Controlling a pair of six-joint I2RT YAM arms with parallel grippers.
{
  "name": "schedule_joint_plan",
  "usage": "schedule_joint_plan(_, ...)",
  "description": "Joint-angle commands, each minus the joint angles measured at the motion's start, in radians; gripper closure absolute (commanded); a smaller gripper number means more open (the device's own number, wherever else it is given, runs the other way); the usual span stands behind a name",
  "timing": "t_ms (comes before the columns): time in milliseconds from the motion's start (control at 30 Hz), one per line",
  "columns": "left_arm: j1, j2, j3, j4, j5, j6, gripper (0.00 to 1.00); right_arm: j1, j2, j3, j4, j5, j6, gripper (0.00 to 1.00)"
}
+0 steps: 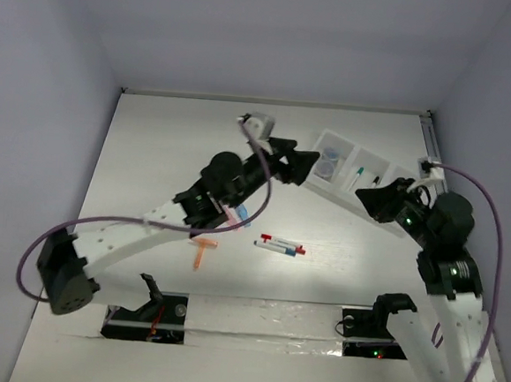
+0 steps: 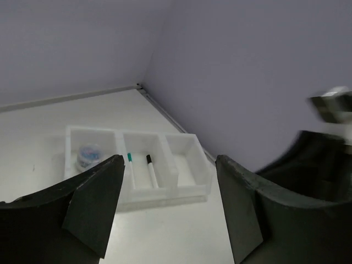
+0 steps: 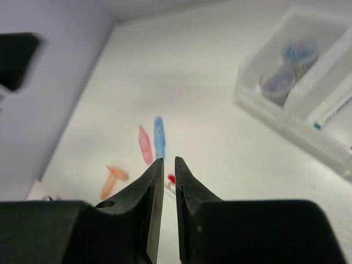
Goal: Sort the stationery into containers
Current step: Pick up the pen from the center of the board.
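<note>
The translucent white tray (image 1: 375, 162) stands at the back right. Its left compartment holds two bluish-grey discs (image 1: 330, 161), and its middle one holds a teal-capped pen (image 1: 357, 175) and a black-capped pen (image 1: 374, 179). My left gripper (image 1: 307, 167) is open and empty, hovering just left of the tray (image 2: 190, 165). The left wrist view shows a disc (image 2: 88, 155), the teal pen (image 2: 130, 160) and the black pen (image 2: 150, 171). My right gripper (image 1: 367, 201) is shut and empty at the tray's near side. Red- and blue-capped pens (image 1: 280, 244) lie mid-table.
Pink and blue pieces (image 1: 238, 214) lie under the left arm, and an orange piece (image 1: 202, 254) lies nearer. The right wrist view shows the blue piece (image 3: 159, 137), the pink piece (image 3: 145, 146), the orange piece (image 3: 113, 181) and the discs (image 3: 289, 66). Grey walls surround the table.
</note>
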Motion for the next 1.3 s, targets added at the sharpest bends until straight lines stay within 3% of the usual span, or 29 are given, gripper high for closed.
schedule_joint_plan(0,-0.006,-0.151,-0.24,0.006,-0.077,-0.11,0.37,0.024,0.148,-0.091,0.081,-0.139,-0.017,0.82)
schedule_joint_plan(33,-0.006,-0.198,-0.345,-0.009,-0.083,-0.132,0.4,0.047,0.18,-0.12,0.108,-0.137,-0.017,0.82)
schedule_joint_plan(133,-0.053,-0.362,-0.508,-0.08,-0.148,-0.221,0.47,0.27,0.297,-0.137,0.132,0.044,-0.028,0.81)
schedule_joint_plan(167,-0.064,-0.396,-0.542,-0.098,-0.157,-0.241,0.47,0.395,0.336,-0.125,0.13,0.104,-0.034,0.79)
schedule_joint_plan(233,-0.095,-0.489,-0.62,-0.165,-0.195,-0.302,0.52,0.481,0.458,-0.116,0.136,0.214,-0.054,0.73)
schedule_joint_plan(267,-0.125,-0.514,-0.642,-0.186,-0.224,-0.322,0.53,0.524,0.496,-0.11,0.152,0.26,-0.062,0.66)
schedule_joint_plan(367,-0.182,-0.597,-0.708,-0.252,-0.27,-0.396,0.59,0.561,0.639,-0.088,0.15,0.314,-0.1,0.52)
schedule_joint_plan(467,-0.207,-0.643,-0.763,-0.279,-0.28,-0.454,0.59,0.59,0.763,-0.048,0.133,0.359,-0.143,0.49)
schedule_joint_plan(667,-0.246,-0.628,-0.821,-0.259,-0.286,-0.514,0.59,0.61,0.898,-0.004,0.135,0.397,-0.188,0.49)
schedule_joint_plan(967,-0.32,-0.533,-0.843,-0.204,-0.318,-0.566,0.59,0.628,0.956,0.013,0.165,0.407,-0.194,0.5)
schedule_joint_plan(1267,-0.32,-0.471,-0.841,-0.17,-0.315,-0.573,0.58,0.648,0.998,0.03,0.165,0.362,-0.18,0.53)
